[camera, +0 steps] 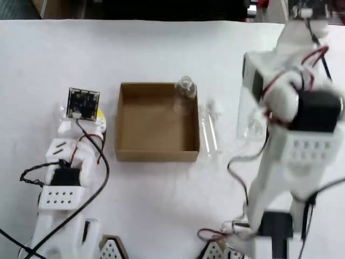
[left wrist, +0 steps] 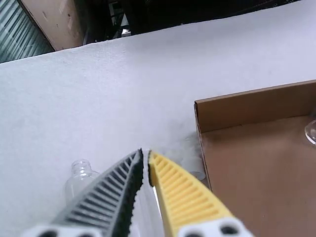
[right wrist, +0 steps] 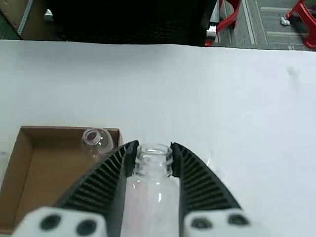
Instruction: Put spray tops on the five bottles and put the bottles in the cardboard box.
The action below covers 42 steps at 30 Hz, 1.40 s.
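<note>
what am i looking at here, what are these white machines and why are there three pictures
These are two small robot arms working at a white table. One picture comes from a fixed camera looking down over the table. The other two come from a camera on each arm's wrist, looking along its gripper, the two-fingered claw at the arm's end.

On the table stands an open cardboard box. Inside it, at a corner, is a clear bottle in the box with no top on. Beside the box lie clear spray tops.

The right gripper is shut on a held bottle, also clear, with its neck open. The left gripper has one black finger and one yellow, and their tips meet. A third bottle stands on the table near it.
</note>
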Each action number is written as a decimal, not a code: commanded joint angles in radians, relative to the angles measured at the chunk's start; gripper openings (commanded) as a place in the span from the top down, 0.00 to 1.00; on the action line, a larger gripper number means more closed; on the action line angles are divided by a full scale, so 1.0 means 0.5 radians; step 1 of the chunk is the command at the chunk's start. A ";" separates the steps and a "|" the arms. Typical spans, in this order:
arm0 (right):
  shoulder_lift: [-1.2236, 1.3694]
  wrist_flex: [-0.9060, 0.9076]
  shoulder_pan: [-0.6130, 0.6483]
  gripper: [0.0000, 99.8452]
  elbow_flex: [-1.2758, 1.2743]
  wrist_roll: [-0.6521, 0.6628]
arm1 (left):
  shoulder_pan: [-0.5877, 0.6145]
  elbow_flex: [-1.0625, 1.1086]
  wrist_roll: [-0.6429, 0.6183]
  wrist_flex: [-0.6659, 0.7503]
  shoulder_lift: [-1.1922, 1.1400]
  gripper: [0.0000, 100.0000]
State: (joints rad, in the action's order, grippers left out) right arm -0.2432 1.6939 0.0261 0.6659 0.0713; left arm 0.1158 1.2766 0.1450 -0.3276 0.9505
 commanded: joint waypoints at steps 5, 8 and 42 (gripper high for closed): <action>-0.661 -0.336 0.170 0.98 -0.660 -0.018 | -0.008 -0.021 0.000 0.052 0.069 0.97; -0.937 -0.511 0.262 0.98 -0.982 -0.015 | -0.005 -0.021 0.000 0.052 0.069 0.97; -1.953 -2.153 1.257 0.98 -2.750 -0.003 | 0.091 -0.034 -0.003 0.055 0.072 0.97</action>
State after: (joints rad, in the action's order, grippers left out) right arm -1.2283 0.7549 0.6030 -0.6460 0.0713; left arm 0.1158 1.2766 0.1450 -0.3276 0.9505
